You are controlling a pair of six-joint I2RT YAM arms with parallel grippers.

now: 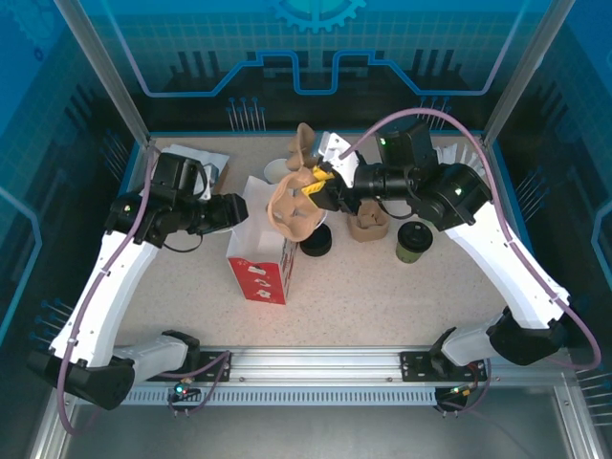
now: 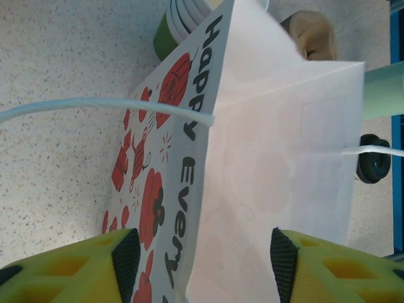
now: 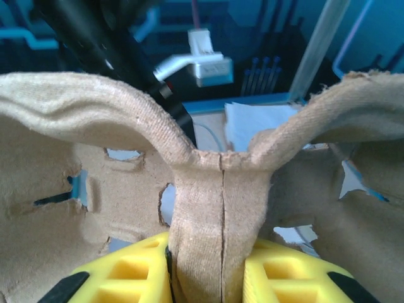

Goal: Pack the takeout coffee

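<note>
The bag [image 1: 260, 263] stands left of centre on the surface [image 1: 402, 296]. My right arm [image 1: 454, 196] reaches leftward across the far side. Its jaws are clenched on the middle rib of a pulp carrier [image 1: 292, 206], which hangs over the bag's top. My left arm [image 1: 177, 215] comes in at the middle of the bag's left side. Its jaws stand parted astride the bag's left rim, and I see no grasp. The cup [image 1: 413, 239] stands upright with its lid on, well right of the bag. It lies nearer me than the right jaws and to their right, beside that arm's elbow. I judge the right arm the nearer, once it is free of the carrier.
</note>
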